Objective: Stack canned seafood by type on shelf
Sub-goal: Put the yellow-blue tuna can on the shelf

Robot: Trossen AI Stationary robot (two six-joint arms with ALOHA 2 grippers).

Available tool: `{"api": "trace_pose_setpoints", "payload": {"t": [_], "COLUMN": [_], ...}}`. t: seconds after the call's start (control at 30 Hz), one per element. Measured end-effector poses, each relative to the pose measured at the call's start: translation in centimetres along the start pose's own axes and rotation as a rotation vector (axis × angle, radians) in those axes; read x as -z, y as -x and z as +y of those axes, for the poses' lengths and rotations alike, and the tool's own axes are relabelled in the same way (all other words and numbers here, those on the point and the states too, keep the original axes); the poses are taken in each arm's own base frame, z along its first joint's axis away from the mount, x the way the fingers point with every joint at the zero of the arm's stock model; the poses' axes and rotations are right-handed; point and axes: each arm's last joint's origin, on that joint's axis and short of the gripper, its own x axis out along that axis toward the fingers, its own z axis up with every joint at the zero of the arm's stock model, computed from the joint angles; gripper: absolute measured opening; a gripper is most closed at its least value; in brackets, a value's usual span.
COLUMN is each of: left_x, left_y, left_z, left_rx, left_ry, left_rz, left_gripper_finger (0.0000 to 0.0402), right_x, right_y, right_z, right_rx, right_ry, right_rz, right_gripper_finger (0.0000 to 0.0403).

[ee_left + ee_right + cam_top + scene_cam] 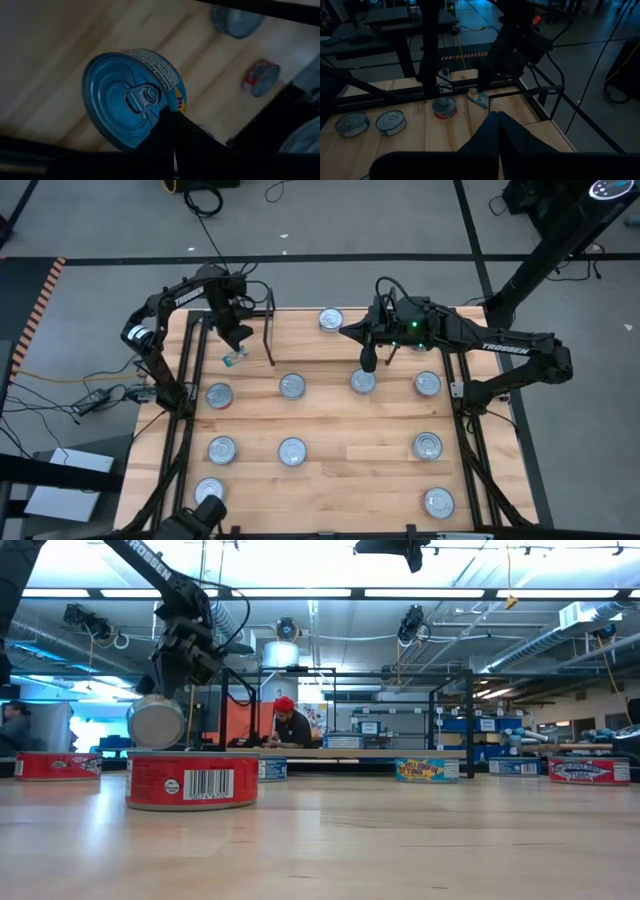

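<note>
My left gripper (236, 345) hangs over the table's far left part, shut on a blue-labelled can (131, 97) with a pull-tab lid. The can (233, 360) hangs beside the shelf's black wire upright (271, 330). My right gripper (368, 362) is shut on nothing and hovers above a can (362, 381) in the middle of the far row. Several more cans lie flat on their bottoms across the board, among them a red one (192, 780) nearest the low camera. My left gripper pinches the can at the edge of its lid (164, 109), next to the side label, between its two nearly closed fingers. The fingers slant down from above. The can hangs below them on edge, its lid (155, 722) turned toward the table's far side, clear of the board.
Cans stand in loose rows: (219, 395), (291, 386), (427, 384), (221, 449), (292, 451), (427, 446), and one at the far edge (331, 319). Black frame rails (470, 430) run along both sides of the table. People sit in the room beyond.
</note>
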Motion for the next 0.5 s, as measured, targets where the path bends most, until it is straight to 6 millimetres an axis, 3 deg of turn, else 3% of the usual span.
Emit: {"api": "trace_pose_setpoints", "payload": {"t": [0.5], "left_x": [3.9], "left_y": [0.3], "left_z": [-8.2], "left_rx": [0.067], "left_ry": [-0.199], "left_rz": [-0.041], "left_gripper_finger": [0.0], "right_x": [0.0], "right_y": [0.0], "right_z": [0.2], "right_rx": [-0.04], "right_ry": [-0.005], "right_rz": [0.002], "right_gripper_finger": [0.0004]}}
